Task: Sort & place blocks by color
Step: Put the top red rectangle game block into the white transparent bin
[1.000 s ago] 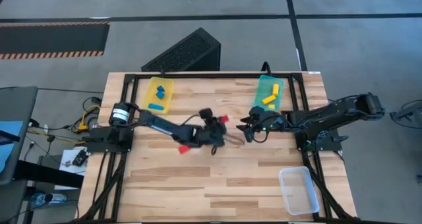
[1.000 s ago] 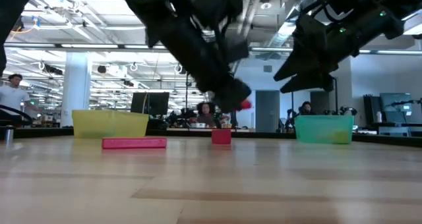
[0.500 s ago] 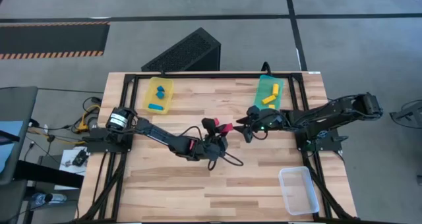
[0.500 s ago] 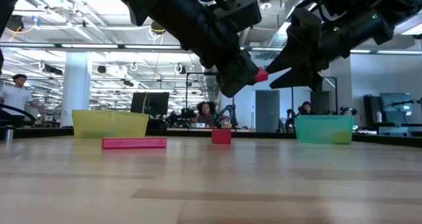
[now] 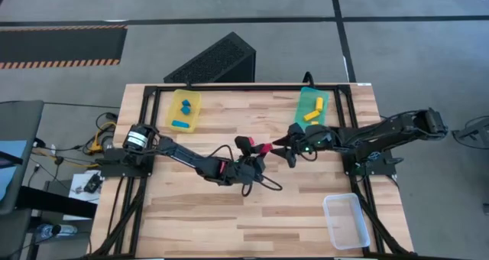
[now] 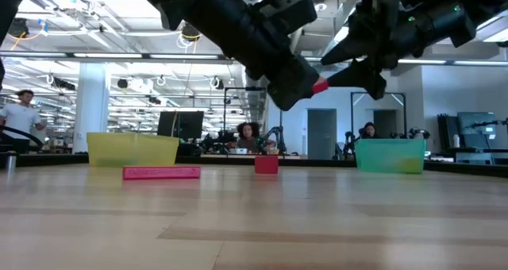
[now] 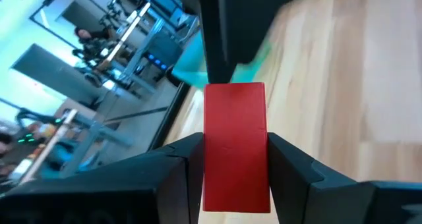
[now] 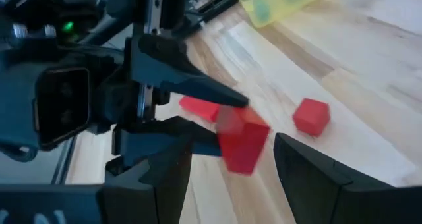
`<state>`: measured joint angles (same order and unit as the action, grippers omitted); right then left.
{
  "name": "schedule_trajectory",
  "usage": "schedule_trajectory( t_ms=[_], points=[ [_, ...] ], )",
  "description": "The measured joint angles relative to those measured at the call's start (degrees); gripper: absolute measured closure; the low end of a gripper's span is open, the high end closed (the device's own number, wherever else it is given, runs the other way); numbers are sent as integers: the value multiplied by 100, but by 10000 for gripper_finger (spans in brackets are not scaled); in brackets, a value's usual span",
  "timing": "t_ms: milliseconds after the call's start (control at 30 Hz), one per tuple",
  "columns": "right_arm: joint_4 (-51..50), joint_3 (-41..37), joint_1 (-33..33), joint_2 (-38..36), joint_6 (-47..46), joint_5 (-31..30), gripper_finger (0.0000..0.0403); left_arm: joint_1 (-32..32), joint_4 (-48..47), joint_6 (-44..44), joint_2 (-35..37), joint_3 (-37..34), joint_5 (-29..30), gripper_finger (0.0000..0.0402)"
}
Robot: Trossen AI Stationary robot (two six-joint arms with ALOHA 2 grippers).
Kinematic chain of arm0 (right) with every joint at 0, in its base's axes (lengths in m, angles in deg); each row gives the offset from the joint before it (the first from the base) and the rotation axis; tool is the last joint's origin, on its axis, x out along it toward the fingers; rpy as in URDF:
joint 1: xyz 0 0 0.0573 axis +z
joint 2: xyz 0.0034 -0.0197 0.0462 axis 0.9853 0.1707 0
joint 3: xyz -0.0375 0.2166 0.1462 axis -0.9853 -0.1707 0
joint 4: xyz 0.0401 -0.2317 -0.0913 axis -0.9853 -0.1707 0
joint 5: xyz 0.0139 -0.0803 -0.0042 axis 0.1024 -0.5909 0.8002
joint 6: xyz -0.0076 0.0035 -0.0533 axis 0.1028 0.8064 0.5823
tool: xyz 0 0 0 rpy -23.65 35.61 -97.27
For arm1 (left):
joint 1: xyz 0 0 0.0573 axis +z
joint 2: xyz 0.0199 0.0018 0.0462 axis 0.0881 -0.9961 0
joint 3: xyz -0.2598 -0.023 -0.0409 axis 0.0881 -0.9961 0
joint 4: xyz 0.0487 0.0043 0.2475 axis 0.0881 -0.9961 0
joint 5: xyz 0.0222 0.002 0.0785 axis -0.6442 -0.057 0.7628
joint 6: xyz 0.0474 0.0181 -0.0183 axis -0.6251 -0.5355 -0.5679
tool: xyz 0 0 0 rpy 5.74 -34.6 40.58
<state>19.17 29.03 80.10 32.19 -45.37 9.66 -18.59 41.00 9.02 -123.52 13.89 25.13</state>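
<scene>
Pinching a red block (image 7: 235,145) above mid-table, your left gripper (image 5: 258,147) offers it toward the teal tray (image 5: 311,107); your right gripper (image 5: 287,146), jaws spread, faces it.

- red bar (image 7: 235,145) is up off the table, pinched between two dark fingers, its free end sticking out.
- red cube (image 6: 266,164) sits upright on the wood near mid-table.
- long red bar (image 6: 161,172) lies flat on the table, well apart from the cube.
- blue blocks (image 5: 182,115) lie in the yellow tray.
- yellow blocks (image 5: 312,113) lie in the teal tray.
</scene>
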Motion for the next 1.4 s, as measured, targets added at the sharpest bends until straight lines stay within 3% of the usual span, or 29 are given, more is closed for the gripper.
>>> schedule_trajectory(
  t_ms=[267, 367, 467, 600, 633, 833, 967, 1133, 1200, 1400],
  points=[
    [371, -5, 7, 412, -4, 13, 165, 9, 434, -254, 0, -2, -385, 297],
    [426, -5, 7, 482, -7, 74, 185, 9, 427, -257, 0, -2, -375, 297],
    [427, -5, -7, 480, 70, 231, 242, 9, 431, -231, 0, -2, -395, 297],
    [436, -5, -9, 454, 234, 251, 356, 7, 421, -135, 0, -2, -334, 291],
    [412, -7, -9, 454, 362, 229, 362, 10, 418, -70, 2, -2, -380, 287],
    [-159, 34, -1, 408, 515, -103, 360, -13, 395, 96, 1, -4, -512, 246],
    [-842, 169, 0, 410, 535, -600, 360, -69, 389, 90, 2, -4, -272, 229],
    [-1448, 286, 8, 384, 561, -778, 360, -54, 125, 249, 2, -2, 6, 225],
    [-1809, 366, 8, 293, 559, -834, 360, 11, -80, 351, 5, -2, -185, 228],
    [-2825, 505, 136, 15, 512, -1607, 360, 303, -706, 1366, 127, -2, -1470, 245]
  ],
)
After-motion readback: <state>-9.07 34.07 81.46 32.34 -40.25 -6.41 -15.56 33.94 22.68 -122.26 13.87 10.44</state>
